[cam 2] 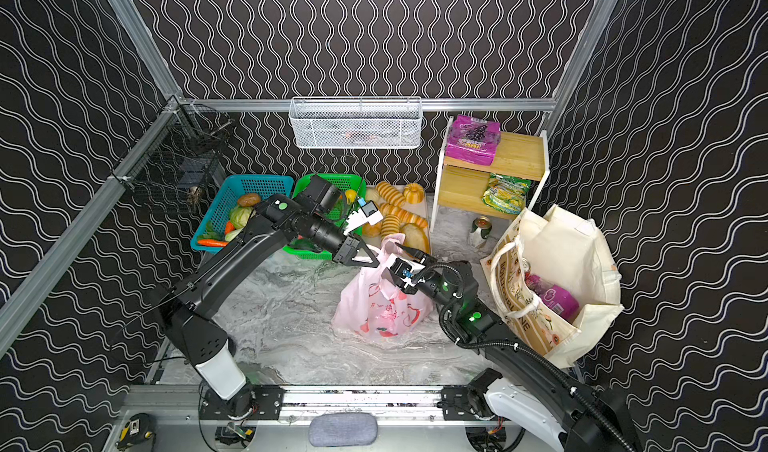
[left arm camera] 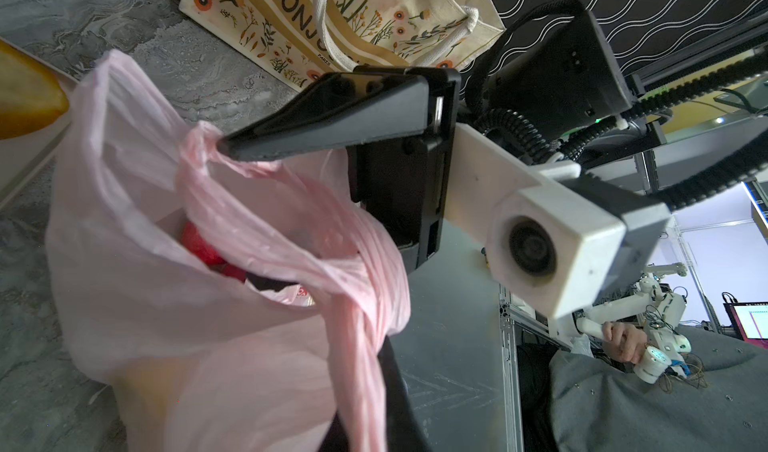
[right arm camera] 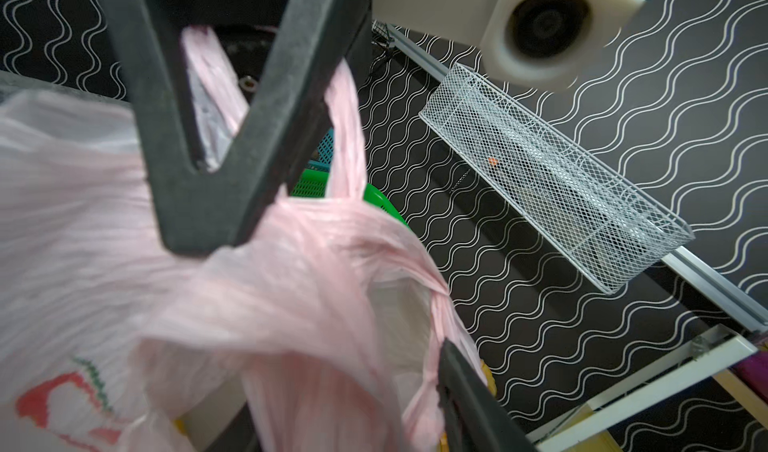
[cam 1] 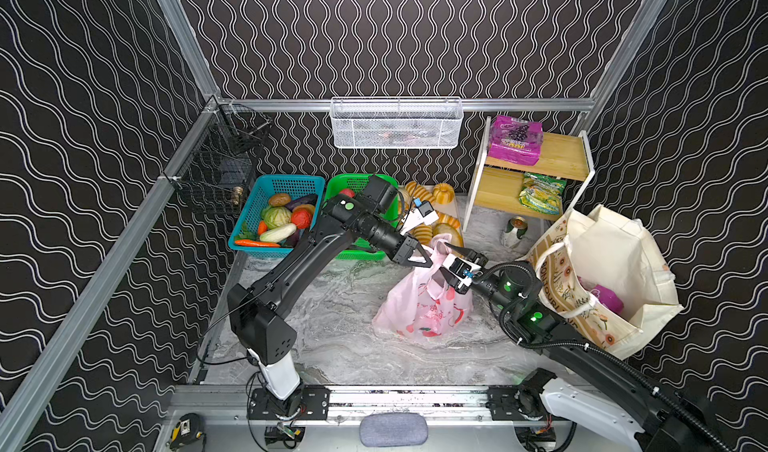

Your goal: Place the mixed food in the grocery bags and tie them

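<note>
The left gripper reaches in, its fingers meeting in a V and pinching the pink bag. A twisted handle strand runs up between them. Another twisted strand lies against one right finger. Behind the bag are a green basket, a sliver of blue basket, a white mesh basket on the wavy wall, and a white shelf frame.
</note>
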### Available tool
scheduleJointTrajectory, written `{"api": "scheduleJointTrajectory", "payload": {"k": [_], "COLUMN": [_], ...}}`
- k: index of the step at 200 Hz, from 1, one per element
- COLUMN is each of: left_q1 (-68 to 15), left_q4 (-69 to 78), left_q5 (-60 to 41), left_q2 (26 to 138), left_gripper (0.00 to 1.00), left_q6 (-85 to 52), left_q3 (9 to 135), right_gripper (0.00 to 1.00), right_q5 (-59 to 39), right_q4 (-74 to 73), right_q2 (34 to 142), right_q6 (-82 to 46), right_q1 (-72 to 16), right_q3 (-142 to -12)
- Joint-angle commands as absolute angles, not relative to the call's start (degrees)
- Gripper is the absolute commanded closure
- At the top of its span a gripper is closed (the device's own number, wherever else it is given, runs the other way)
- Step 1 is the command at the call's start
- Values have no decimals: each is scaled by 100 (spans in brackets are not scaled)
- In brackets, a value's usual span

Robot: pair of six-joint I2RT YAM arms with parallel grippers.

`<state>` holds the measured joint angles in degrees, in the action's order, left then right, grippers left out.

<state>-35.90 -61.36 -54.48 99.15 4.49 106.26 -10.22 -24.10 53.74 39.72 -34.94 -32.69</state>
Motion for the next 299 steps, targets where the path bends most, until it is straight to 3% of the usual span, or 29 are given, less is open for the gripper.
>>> {"api": "scheduleJointTrajectory", "payload": {"k": [1,68,88,96,119,141,196,206,224,257,299], "left_q1": [-3582,-3577,-3582,-3577,-3568,-3569,-3586,-3595,-3619,-3666,-4002], "left_q4": [-6064,-6042,-6012,-5982,-5998,-6091,-5822,-5722,-5666,-5423,-5058], "left_q5": [-5640,-5918,-5779,-5710,-5162,-4487,-3639,-3716,-3781,-3996,-3846], "left_q2": [9891,9953,9907,9889,9803,9726,9557,9531,9511,9256,9142], "left_gripper": [100,100,100,100,100,100,78,74,58,41,36], "left_q6": [353,242,200,154,183,375,607,607,647,689,659], "left_q3": [10626,10558,10547,10555,10639,10774,10770,10767,10808,10487,10114], "right_gripper": [50,86,88,100,100,100,100,100,100,100,100], "right_q5": [-1080,-1124,-1293,-1350,-1680,-2707,-4070,-4294,-4251,-4051,-4199], "right_q4": [-3065,-3648,-3639,-3638,-3116,-1365,1603,1866,2229,2547,2707], "right_q2": [5352,5706,5777,5793,5722,5736,6126,6178,6223,6288,6329], "right_q6": [3562,2993,2876,2838,2744,2904,2621,2556,2325,2001,2178], "right_q1": [-3524,-3577,-3585,-3586,-3573,-3430,-3141,-3097,-3043,-2852,-2757], "right_q3": [-3149,-3151,-3173,-3164,-3262,-3879,-5286,-5440,-5680,-6000,-6113]}}
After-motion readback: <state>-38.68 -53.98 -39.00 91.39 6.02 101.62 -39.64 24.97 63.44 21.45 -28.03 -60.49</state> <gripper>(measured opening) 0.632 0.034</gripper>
